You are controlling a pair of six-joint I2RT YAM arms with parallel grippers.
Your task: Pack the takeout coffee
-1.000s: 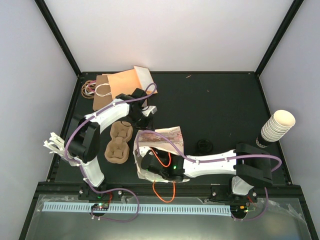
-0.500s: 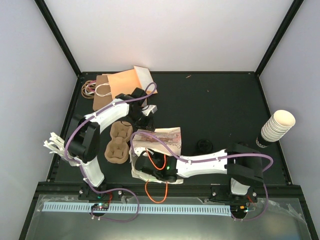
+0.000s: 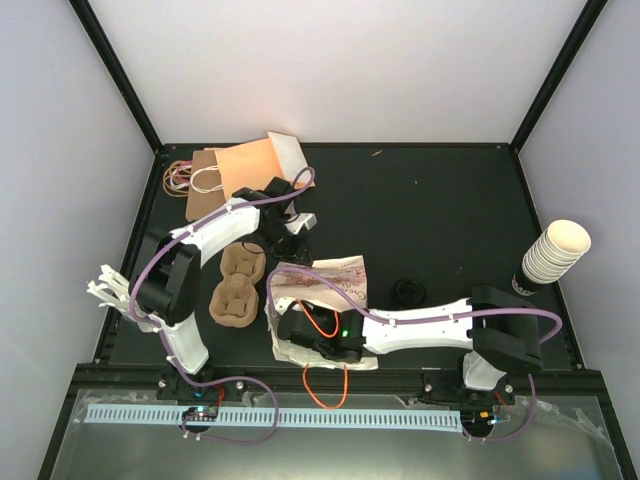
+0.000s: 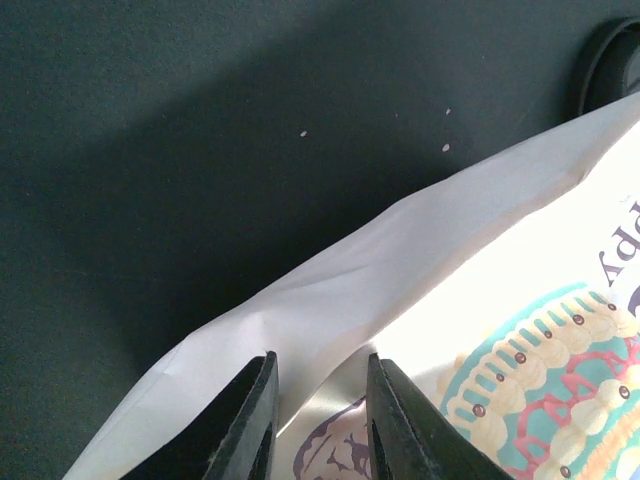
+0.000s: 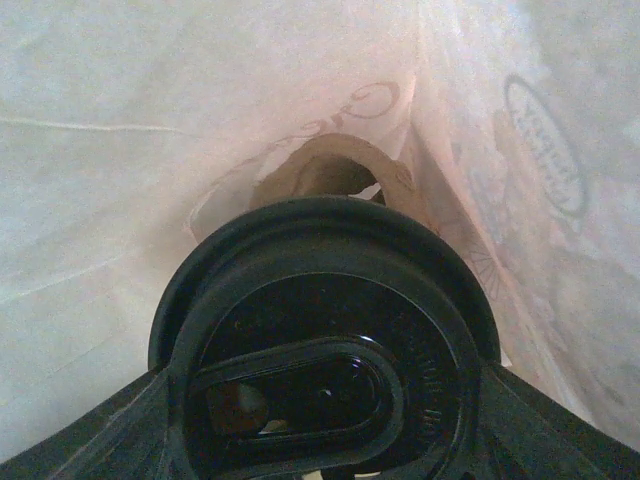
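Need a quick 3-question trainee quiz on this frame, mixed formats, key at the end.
1. True or false: the right pincer holds the lidded takeout coffee inside the paper bag.
2. In the top view, the moulded cup carrier lies which side of the bag? A left, B right, C inside.
3. Fill in: the left pincer straddles the bag's ____.
Key: 1 true; 2 A; 3 rim.

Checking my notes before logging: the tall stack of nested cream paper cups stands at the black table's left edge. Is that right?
No. The tall stack of nested cream paper cups stands at the black table's right edge, as the top external view shows.
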